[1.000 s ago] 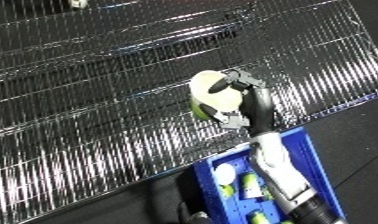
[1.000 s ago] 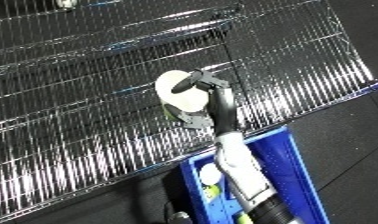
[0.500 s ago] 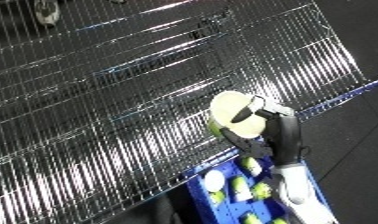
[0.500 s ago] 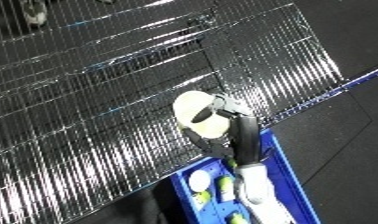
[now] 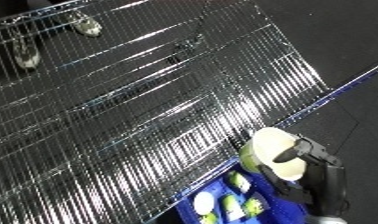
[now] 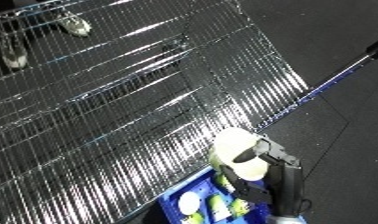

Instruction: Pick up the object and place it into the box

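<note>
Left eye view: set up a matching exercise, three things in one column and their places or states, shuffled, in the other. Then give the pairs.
Things:
1. pale round object
2. blue bin
3. wire rack

Places or states:
A. fills most of the view, shiny metal
B. at the lower edge, already holding pale and green items
C. gripped by the right hand, above the bin's edge

Pairs: 1-C, 2-B, 3-A

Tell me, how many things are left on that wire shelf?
None in view; the two things at the upper left are a person's shoes, seen through the wires. Some may lie out of view.
</note>
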`<state>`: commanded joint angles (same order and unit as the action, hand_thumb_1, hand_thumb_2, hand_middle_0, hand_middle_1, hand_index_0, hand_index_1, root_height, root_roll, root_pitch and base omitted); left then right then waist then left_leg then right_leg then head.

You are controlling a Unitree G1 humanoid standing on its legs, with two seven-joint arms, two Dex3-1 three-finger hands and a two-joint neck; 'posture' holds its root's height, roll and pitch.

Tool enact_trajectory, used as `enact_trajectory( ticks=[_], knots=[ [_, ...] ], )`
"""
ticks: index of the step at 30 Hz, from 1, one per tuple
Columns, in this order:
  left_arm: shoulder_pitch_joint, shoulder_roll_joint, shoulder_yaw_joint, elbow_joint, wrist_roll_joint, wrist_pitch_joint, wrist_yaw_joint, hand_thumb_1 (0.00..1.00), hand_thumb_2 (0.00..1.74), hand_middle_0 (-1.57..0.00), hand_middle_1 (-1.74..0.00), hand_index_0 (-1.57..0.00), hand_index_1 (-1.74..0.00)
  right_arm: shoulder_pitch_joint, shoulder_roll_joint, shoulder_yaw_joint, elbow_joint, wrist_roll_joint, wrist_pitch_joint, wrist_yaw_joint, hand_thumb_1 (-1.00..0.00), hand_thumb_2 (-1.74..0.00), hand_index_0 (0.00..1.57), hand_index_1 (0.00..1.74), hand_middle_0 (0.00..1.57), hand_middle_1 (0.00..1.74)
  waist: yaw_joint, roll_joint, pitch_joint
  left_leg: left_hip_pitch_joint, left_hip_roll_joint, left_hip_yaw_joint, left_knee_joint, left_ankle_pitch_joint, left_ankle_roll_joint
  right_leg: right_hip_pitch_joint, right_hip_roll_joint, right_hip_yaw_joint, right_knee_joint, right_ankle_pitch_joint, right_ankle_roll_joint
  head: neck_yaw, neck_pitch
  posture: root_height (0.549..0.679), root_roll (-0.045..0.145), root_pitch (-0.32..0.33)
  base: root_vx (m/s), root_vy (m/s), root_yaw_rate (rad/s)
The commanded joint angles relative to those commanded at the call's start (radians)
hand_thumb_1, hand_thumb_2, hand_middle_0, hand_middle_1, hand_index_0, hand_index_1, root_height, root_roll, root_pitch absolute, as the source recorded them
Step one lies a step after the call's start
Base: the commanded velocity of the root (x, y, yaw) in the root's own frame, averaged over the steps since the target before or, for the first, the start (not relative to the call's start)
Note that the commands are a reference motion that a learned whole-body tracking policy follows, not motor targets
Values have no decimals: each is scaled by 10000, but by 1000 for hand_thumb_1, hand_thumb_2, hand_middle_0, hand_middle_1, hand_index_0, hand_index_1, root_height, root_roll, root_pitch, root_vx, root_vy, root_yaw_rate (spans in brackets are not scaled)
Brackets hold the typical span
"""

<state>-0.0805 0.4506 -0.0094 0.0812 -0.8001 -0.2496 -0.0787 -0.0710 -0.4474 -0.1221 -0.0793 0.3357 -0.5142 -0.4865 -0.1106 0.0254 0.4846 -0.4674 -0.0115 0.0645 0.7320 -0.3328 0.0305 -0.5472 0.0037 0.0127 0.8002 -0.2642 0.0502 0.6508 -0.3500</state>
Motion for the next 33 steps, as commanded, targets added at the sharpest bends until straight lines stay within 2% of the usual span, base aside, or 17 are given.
enact_trajectory(
  ticks=[5, 10, 14, 20, 28, 33],
  knots=[
    [0, -146, -19, 92, -14, -199, -25, 1000, 1740, -1570, -1740, -1570, -1740, 430, 51, -271, 444, 385, -297, -301, -700, -1218, 1099, 1218, 1099, 1218, -294, 103, 26, 266, 16, 178, -255, 73, -52, 119, -5, 125, -264, 93, 2, 768, 12, 640, 63, 77, -63, 43, -170],
    [-132, -375, -123, 339, -180, -428, 87, 1000, 1740, -1570, -1740, -1570, -1740, 703, -235, -761, 1670, 1211, -596, -168, -700, -1218, 1099, 1218, 1099, 1218, -613, 346, 125, 548, -2, 373, -313, 89, -168, 258, -144, 235, -412, 153, -31, 1496, -479, 643, 82, 65, -19, 108, -181],
    [-230, -457, -322, 544, -413, -546, 207, 1000, 1740, -1570, -1740, -1570, -1740, 659, -589, -1009, 2655, 1710, -689, 29, -700, -1218, 1099, 1218, 1099, 1218, -757, 611, 206, 744, -54, 490, -337, 101, -258, 359, -234, 315, -403, 115, -81, 2054, -705, 643, 93, 54, 11, 88, -95],
    [-343, -568, -570, 609, -534, -616, 223, 1000, 1740, -1570, -1740, -1570, -1740, 440, -811, -896, 3503, 2373, -900, 397, -400, -696, 628, 696, 628, 696, -804, 834, 257, 897, -153, 519, -485, 198, -306, 382, -247, 369, -425, 74, -155, 2419, -1133, 644, 103, 51, -6, 24, -17],
    [-609, -672, -881, 791, -560, -691, 454, 1000, 1740, -1570, -1740, -1570, -1740, 392, -826, -678, 3858, 2551, -962, 514, 0, 0, 0, 0, 0, 0, -888, 896, 253, 991, -188, 496, -636, 334, -345, 375, -212, 398, -464, 89, -175, 2441, -1454, 644, 107, 52, 6, -2, -12],
    [-704, -741, -961, 895, -576, -733, 464, 1000, 1740, -1570, -1740, -1570, -1740, 401, -838, -614, 3849, 2413, -947, 646, 0, 0, 0, 0, 0, 0, -886, 888, 251, 1001, -182, 459, -658, 442, -376, 391, -196, 386, -472, 87, -202, 2193, -1663, 644, 109, 51, 7, -3, 20]
  ],
)
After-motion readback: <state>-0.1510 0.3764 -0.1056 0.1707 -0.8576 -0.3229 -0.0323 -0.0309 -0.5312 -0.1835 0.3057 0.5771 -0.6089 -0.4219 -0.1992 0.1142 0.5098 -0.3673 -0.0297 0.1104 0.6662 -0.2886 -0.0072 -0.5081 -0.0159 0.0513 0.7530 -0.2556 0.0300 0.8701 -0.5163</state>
